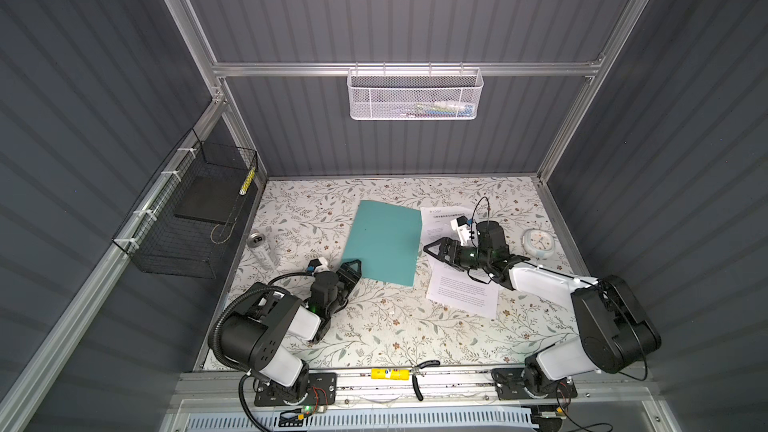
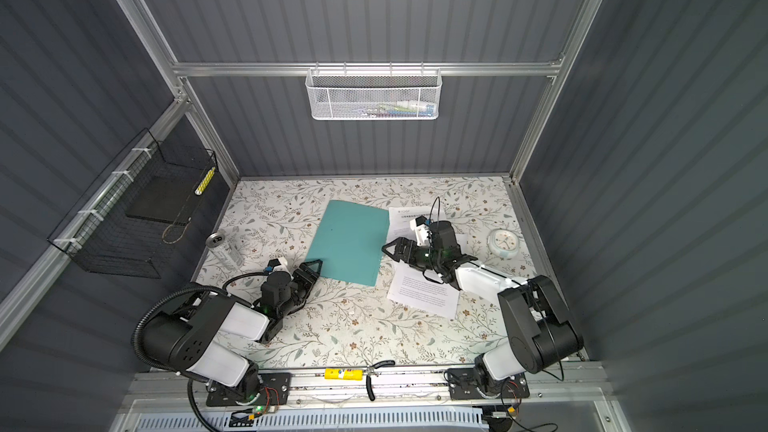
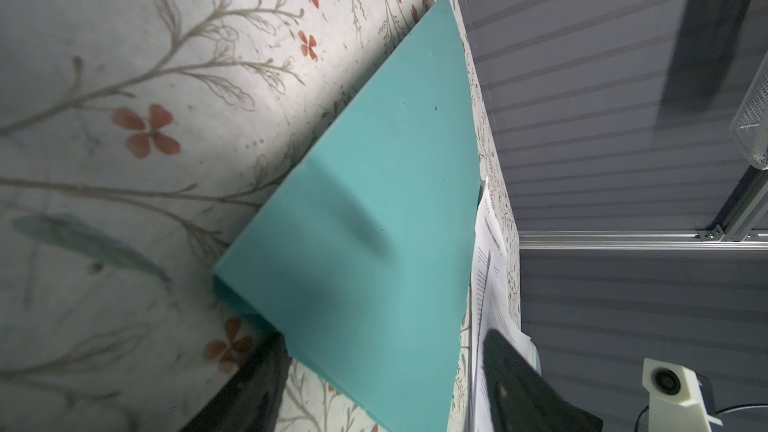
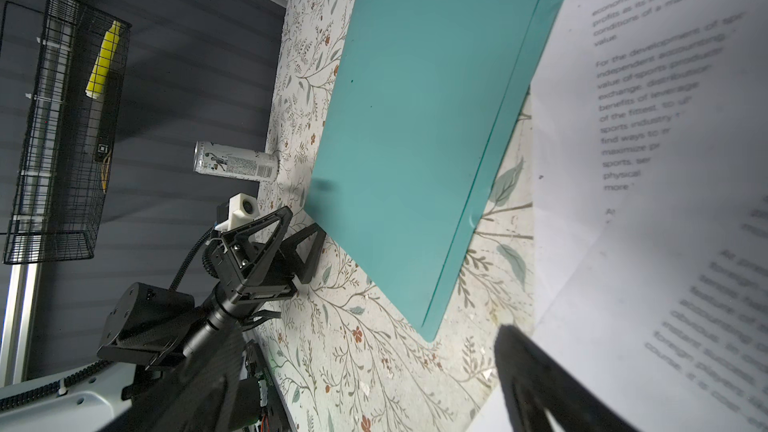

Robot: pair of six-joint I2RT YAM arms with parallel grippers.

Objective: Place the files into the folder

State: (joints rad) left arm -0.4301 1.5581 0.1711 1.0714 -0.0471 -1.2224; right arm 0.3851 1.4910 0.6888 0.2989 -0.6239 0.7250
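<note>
At folder [image 1: 384, 241] corner, L jaws open; R jaws open over files [image 1: 463, 297].

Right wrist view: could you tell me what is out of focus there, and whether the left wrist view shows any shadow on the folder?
Right wrist view: the files near the lens are blurred, text smearing toward the edge, while the folder is sharp. Left wrist view: a dark shadow crosses the folder.
</note>
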